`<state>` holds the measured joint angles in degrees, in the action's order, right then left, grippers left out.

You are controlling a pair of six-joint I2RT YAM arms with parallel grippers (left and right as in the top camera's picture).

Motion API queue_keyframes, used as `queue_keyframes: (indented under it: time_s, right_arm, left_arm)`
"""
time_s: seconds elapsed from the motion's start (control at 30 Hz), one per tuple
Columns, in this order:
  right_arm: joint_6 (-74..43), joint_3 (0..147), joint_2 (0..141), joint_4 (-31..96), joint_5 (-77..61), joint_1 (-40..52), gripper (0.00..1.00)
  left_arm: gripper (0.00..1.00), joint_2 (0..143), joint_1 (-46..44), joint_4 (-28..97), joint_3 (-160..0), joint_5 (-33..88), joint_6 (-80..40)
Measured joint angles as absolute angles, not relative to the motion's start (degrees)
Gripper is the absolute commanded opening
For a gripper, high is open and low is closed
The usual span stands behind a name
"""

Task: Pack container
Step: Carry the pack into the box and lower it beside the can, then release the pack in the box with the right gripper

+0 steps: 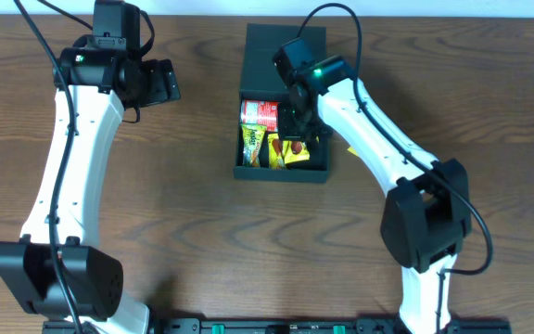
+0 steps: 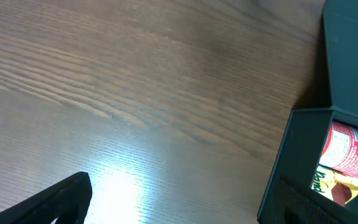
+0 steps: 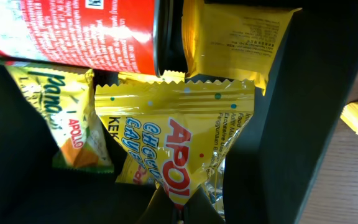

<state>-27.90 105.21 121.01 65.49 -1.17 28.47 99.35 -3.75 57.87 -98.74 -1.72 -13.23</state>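
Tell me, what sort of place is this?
Probably a robotics lab workbench: two white robot arms mounted at a wood-grain table, with snack packets in a dark green container.

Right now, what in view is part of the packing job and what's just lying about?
Job: container, red can, yellow Apollo packet, green packet, right hand pinching that yellow Apollo packet.
Idle: left hand, open; wooden table.

The container (image 1: 281, 173), a matte dark teal-green rectangular box, sits flat near the middle of the table (image 1: 156, 232), its hinged flat lid (image 1: 262, 56) swung open behind it, with a red can (image 1: 260, 112) and yellow packets (image 1: 252, 147) inside.
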Motion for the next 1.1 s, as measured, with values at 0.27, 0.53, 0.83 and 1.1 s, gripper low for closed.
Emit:
queue_keyframes:
  time_s: [0.27, 0.53, 0.83, 1.1]
  right_arm:
    - [-28.5, 105.2, 124.4, 65.2, 0.6, 28.3, 0.02]
    - [-27.7, 105.2, 124.5, 67.0, 1.7, 26.8, 0.02]
    - [-26.3, 105.1, 126.4, 67.2, 0.9, 26.7, 0.02]
    - [-25.8, 102.3, 126.4, 64.9, -0.8, 26.7, 0.02]
  left_arm:
    - [0.94, 99.4, -3.7, 57.8, -98.7, -1.7, -13.2]
    - [0.94, 99.4, -3.7, 56.8, -98.7, -1.7, -13.2]
    - [0.95, 99.4, -3.7, 56.1, -98.7, -1.7, -13.2]
    - [0.95, 99.4, -3.7, 55.5, -98.7, -1.7, -13.2]
